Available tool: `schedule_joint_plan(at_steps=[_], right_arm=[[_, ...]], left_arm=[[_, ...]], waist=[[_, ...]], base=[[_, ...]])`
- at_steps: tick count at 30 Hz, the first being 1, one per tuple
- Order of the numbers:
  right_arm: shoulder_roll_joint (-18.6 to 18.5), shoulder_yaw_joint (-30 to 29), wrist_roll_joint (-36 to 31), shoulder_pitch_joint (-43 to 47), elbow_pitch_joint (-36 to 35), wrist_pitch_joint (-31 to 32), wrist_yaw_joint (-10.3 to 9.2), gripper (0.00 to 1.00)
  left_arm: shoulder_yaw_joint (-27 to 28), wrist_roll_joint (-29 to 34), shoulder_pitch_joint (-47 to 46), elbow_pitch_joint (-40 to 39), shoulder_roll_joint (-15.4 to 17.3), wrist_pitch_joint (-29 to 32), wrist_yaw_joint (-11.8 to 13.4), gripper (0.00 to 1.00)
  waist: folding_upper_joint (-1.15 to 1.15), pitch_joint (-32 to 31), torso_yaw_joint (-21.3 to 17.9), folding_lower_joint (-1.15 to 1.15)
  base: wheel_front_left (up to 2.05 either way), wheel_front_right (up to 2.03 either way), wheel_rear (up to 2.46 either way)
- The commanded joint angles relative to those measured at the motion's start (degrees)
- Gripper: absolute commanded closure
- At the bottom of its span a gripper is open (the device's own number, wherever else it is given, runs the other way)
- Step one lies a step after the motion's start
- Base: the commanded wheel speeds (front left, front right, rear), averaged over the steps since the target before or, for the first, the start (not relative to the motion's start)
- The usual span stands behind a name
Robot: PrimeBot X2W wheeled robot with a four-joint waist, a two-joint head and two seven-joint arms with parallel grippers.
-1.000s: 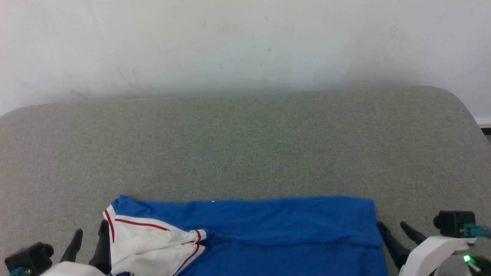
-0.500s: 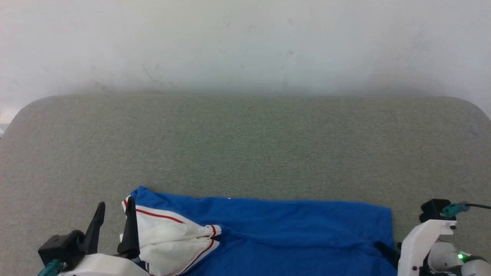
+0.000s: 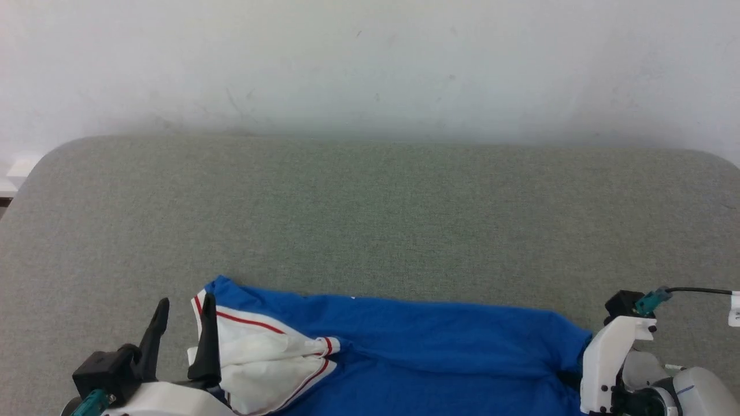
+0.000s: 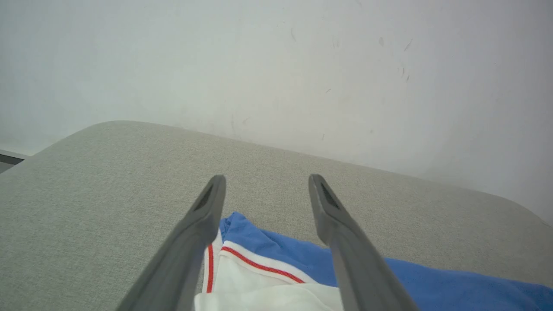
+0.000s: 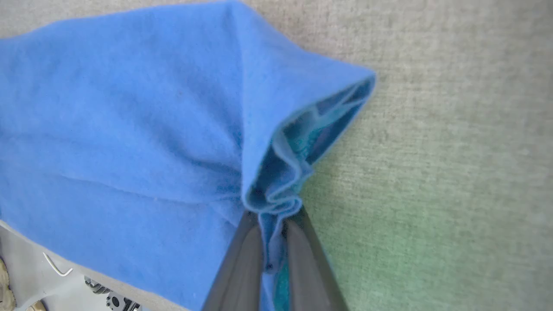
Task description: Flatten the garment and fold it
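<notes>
right gripper (image 5: 273, 218) was open beside T-shirt (image 3: 439, 341) edge, now clamped on it, lower right of head view.

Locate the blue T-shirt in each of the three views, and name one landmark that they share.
Head view: the garment lies along the bottom edge, white sleeve at lower left.
Left wrist view: garment from bottom centre to lower right, sleeve between the fingers of the open left hand.
Right wrist view: left and upper middle, its edge pinched by the right hand.
Shared landmark: the grey-green cushion beneath it.
</notes>
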Motion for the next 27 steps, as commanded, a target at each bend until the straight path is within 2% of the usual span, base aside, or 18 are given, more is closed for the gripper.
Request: schedule_joint_plan(at_steps=[1,5,9,13,18,21,23,27], right_arm=[[1.5,2.4,0.6,1.7,1.0,0.6,0.05,1.00],[-0.9,3.6,0.8,0.9,-3.3,-2.2,0.05,1.00],[-3.8,2.1,1.4,1.9,-8.6,-3.1,0.05,1.00],[-6.2,-3.0,1.3,4.8,-13.2,-1.5,0.05,1.00],[-7.9,-13.2,-0.9,8.4,-17.4,0.2,0.05,1.00],[-6.1,-18.6,-1.8,9.6,-19.6,2.1,0.05,1.00],[-3.2,-20.1,0.0,9.7,-21.6,4.4,0.05,1.00],[4.0,-18.4,8.2,9.2,-25.2,11.7,0.05,1.00]], left_arm=[[0.1,0.5,-0.6,0.2,0.1,-0.2,0.3,0.00],[0.0,0.9,-0.6,0.2,0.6,-0.1,0.7,0.00],[0.3,0.9,-0.1,-0.2,0.8,0.0,1.2,0.00],[0.6,1.0,0.6,-0.7,1.0,0.0,1.9,0.00],[0.8,1.0,1.2,-1.2,1.2,0.0,2.3,0.00],[0.8,1.0,1.4,-1.3,1.2,0.0,2.5,0.00],[0.7,1.0,1.3,-1.4,1.1,0.0,2.5,0.00],[0.5,1.1,1.0,-1.4,1.1,0.0,2.3,0.00]], waist=[[0.00,-0.3,-0.5,0.00],[0.00,-0.9,-1.1,0.00],[0.00,-1.4,-1.9,0.00],[0.00,-1.6,-2.8,0.00],[0.00,-1.9,-3.7,0.00],[0.00,-1.9,-4.2,0.00],[0.00,-1.8,-4.3,0.00],[0.00,-1.4,-4.4,0.00]], base=[[0.00,0.00,0.00],[0.00,0.00,0.00],[0.00,0.00,0.00],[0.00,0.00,0.00],[0.00,0.00,0.00],[0.00,0.00,0.00],[0.00,0.00,0.00],[0.00,0.00,0.00]])
